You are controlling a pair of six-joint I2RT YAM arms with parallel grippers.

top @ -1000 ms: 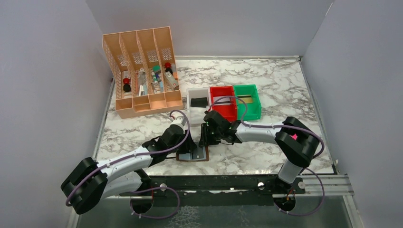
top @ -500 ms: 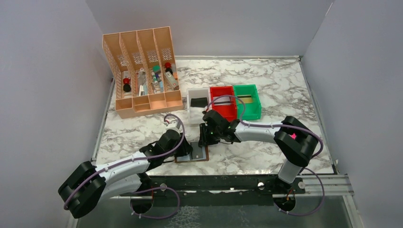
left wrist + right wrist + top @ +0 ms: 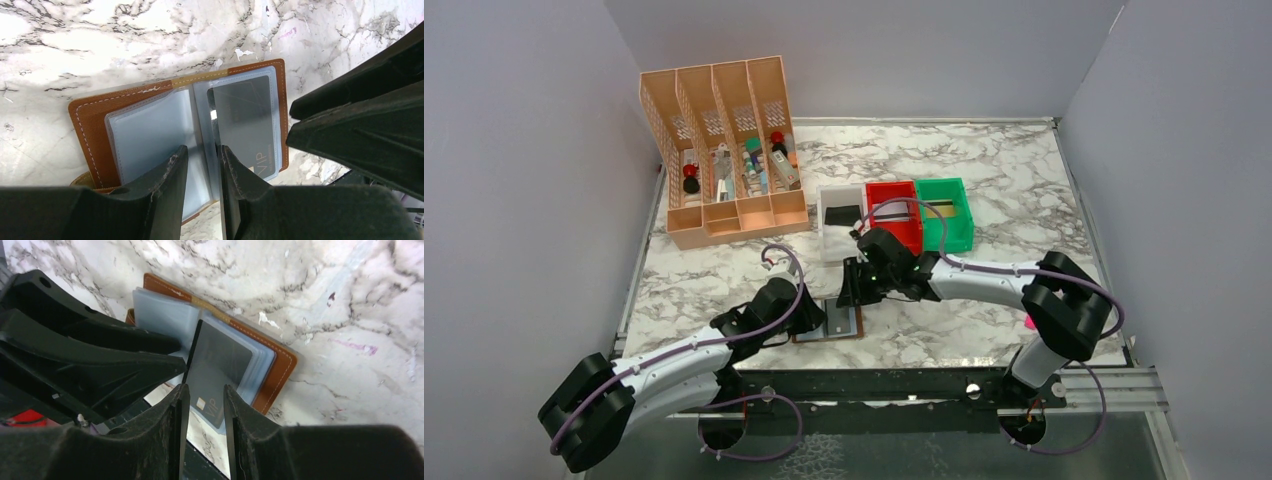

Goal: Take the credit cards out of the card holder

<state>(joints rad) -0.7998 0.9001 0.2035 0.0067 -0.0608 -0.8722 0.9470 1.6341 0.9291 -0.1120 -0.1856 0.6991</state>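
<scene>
The holder (image 3: 90, 125) lies open on the table (image 3: 984, 180) near its front edge, sleeves up, with both grippers over it. We see a grey card (image 3: 245, 115) marked VIP in one sleeve. The left gripper (image 3: 204, 152) has its fingers a narrow gap apart astride a raised sleeve leaf. The right gripper (image 3: 206, 390) stands likewise over the card. We cannot tell whether either pinches anything.

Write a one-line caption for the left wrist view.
Left gripper flanking the clear sleeves of the open brown card holder, one grey credit card inside.
</scene>
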